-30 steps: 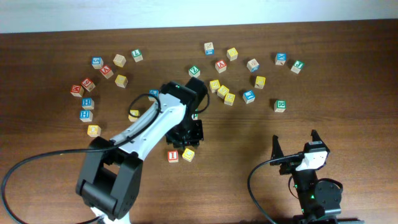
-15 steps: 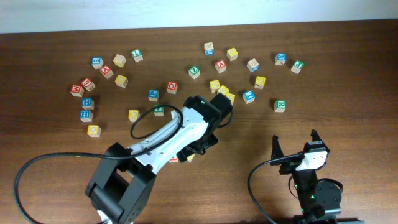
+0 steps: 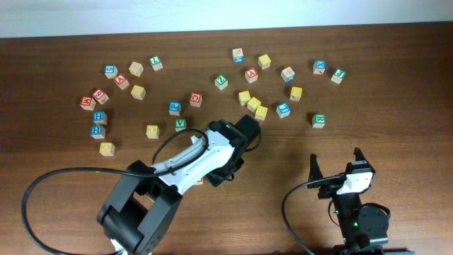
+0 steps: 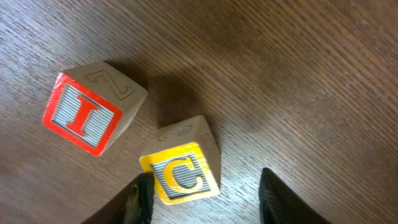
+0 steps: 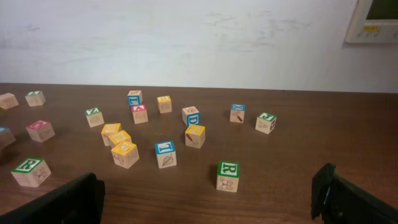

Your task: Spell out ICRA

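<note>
In the left wrist view the red I cube (image 4: 82, 118) and the yellow C cube (image 4: 182, 171) stand side by side on the table, I to the left of C. My left gripper (image 4: 208, 202) is open, and the C cube sits between its fingers close to the left one. In the overhead view the left gripper (image 3: 221, 172) and its arm cover both cubes. The green R cube (image 3: 319, 120) stands at the right and also shows in the right wrist view (image 5: 228, 169). The red A cube (image 3: 251, 74) stands at the back. My right gripper (image 3: 336, 164) is open and empty.
Many other letter cubes are scattered across the back of the table. A yellow cluster (image 3: 253, 105) lies just behind the left wrist. A second green cube (image 3: 181, 125) stands left of the arm. A group of cubes (image 3: 100, 113) lies at the far left.
The left arm's wrist has swung to the right and toward the front. It now covers the I and C cubes that showed overhead before. The right arm has not moved.
</note>
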`<state>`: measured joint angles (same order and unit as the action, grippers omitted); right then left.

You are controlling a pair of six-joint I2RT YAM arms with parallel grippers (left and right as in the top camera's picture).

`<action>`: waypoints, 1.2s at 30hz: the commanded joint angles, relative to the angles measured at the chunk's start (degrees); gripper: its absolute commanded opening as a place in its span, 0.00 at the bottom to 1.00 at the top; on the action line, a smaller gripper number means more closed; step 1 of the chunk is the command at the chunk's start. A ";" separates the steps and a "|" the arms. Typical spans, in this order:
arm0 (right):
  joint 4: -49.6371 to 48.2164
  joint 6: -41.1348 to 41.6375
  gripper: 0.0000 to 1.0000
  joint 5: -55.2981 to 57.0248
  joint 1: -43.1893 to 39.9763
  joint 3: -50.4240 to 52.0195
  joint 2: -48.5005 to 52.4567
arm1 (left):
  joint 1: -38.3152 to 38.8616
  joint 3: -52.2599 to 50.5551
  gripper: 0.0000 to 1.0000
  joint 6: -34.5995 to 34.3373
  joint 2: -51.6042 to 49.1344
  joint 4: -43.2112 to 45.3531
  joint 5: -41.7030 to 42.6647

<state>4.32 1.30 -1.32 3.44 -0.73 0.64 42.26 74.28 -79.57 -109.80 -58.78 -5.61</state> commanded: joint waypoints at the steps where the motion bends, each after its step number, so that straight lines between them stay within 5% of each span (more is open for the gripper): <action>1: 0.22 0.00 0.98 0.50 0.31 0.42 -0.35 | -0.09 -1.90 0.42 -0.74 1.40 1.36 -0.39; 12: 0.22 -0.02 0.98 0.50 0.31 0.42 -0.35 | -0.09 -4.61 0.36 0.81 1.40 2.75 -2.75; 36: 0.22 -0.02 0.98 0.50 0.31 0.42 -0.35 | -0.09 1.27 0.46 23.56 1.53 5.03 -3.23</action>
<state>4.32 1.34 -1.32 3.44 -0.73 0.64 42.26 74.46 -58.37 -108.42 -53.52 -7.99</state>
